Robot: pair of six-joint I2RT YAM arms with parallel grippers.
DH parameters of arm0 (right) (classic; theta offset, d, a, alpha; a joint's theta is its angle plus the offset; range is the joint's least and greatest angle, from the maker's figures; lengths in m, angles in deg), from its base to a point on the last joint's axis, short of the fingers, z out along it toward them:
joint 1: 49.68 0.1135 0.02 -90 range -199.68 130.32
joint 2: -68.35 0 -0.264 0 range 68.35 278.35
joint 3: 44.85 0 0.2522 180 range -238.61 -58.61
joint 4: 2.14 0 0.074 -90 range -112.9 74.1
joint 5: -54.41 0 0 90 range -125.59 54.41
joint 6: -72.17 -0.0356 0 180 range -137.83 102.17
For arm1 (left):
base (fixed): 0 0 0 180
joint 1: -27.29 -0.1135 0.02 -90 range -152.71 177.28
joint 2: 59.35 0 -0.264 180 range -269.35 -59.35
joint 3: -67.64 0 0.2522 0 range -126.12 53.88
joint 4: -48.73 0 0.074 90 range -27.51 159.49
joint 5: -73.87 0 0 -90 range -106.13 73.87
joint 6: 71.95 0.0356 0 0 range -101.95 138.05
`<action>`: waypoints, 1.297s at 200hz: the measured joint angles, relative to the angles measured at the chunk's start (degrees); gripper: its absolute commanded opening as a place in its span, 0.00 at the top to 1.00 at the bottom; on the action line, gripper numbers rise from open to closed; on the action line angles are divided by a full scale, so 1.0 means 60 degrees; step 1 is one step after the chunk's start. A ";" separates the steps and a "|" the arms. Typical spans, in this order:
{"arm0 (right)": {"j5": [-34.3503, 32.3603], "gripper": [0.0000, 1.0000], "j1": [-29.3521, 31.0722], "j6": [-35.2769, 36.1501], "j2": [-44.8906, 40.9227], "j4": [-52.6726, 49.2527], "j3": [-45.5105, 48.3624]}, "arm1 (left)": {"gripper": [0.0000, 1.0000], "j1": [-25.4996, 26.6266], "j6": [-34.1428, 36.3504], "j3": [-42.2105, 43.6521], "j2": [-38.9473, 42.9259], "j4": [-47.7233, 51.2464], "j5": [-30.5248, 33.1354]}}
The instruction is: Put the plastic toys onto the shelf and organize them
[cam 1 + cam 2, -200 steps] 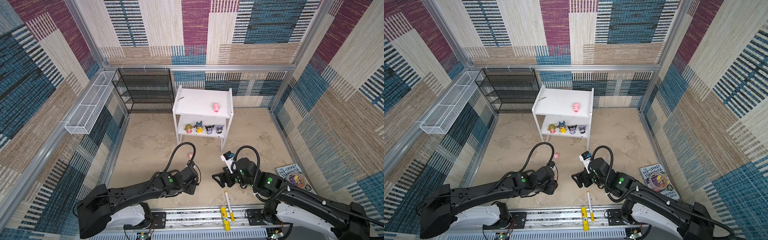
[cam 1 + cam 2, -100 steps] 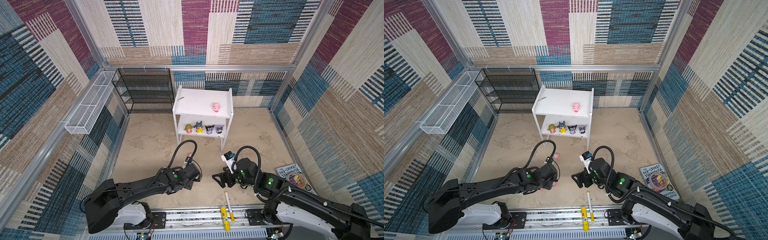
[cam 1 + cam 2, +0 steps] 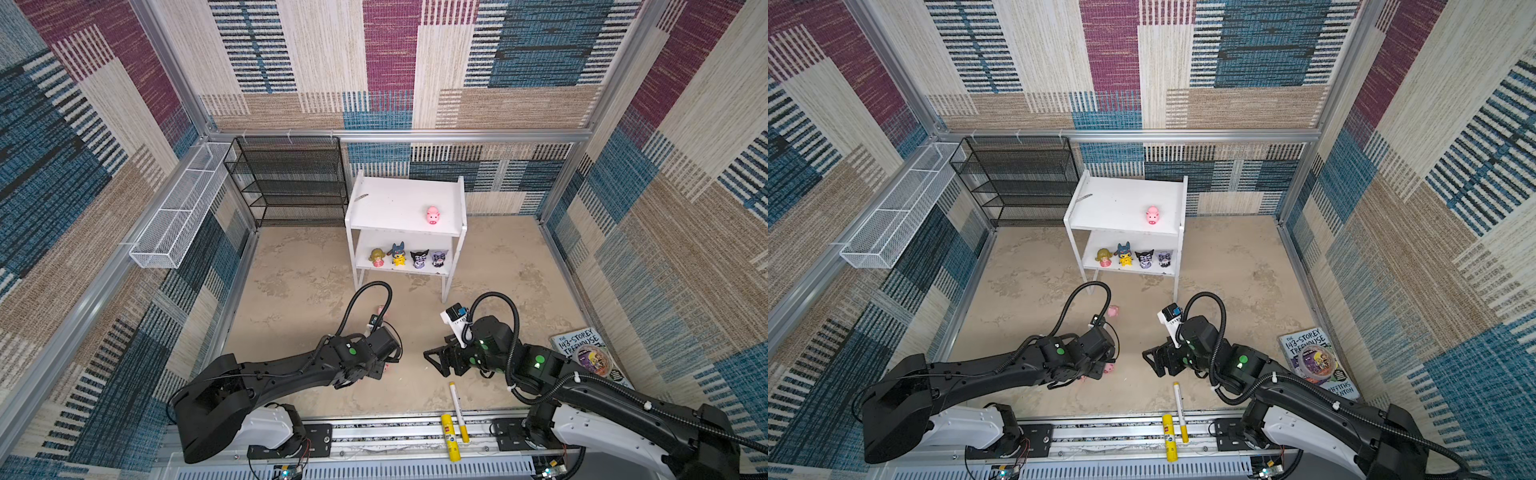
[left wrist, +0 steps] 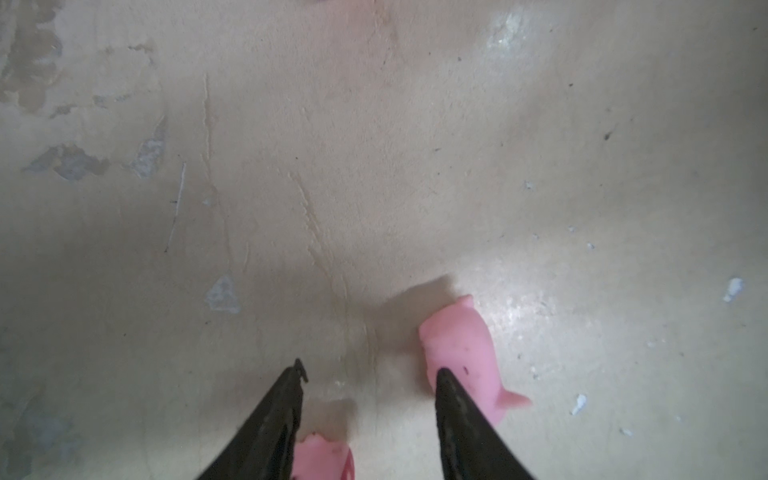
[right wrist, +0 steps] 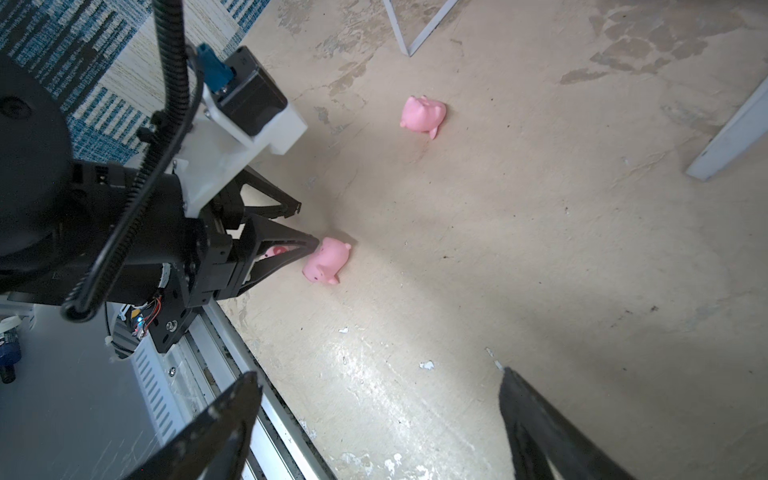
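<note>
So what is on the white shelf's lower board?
Four toys stand in a row: a blond doll, a yellow blue-hooded figure and two black-and-purple figures. The top board covers the back of this level.

The left arm point(image 3: 291, 370) draws its wrist back from where it was a second ago and tips it down toward the bench point(image 3: 299, 291), while its elbow shifts nearer the middle. The left end effector point(image 4: 370, 372) narrows its fingers during the first half of that second, then keeps that gap. A pink pig point(image 3: 1108, 368), hidden under the wrist in the earliest top views, now lies exposed just beside the outer finger and touches its tip in the left wrist view. A second pig point(image 4: 322, 455) now sits between the fingers, apparently against only one of them, though the view cuts it off.
</note>
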 measured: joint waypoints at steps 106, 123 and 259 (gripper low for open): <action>0.0186 0.10 0.0000 0.0076 0.0259 0.0076 -0.0127 | 0.44 -0.0040 0.0219 -0.0175 0.0787 0.0095 -0.0510; 0.0222 0.10 0.0000 0.0080 0.0313 0.0135 -0.0146 | 0.44 -0.0040 0.0219 -0.0066 0.0641 0.0033 -0.0637; 0.0801 0.12 0.0208 0.0029 0.1089 0.0670 -0.0015 | 0.44 -0.0142 0.0168 0.0652 0.0943 0.0022 -0.0404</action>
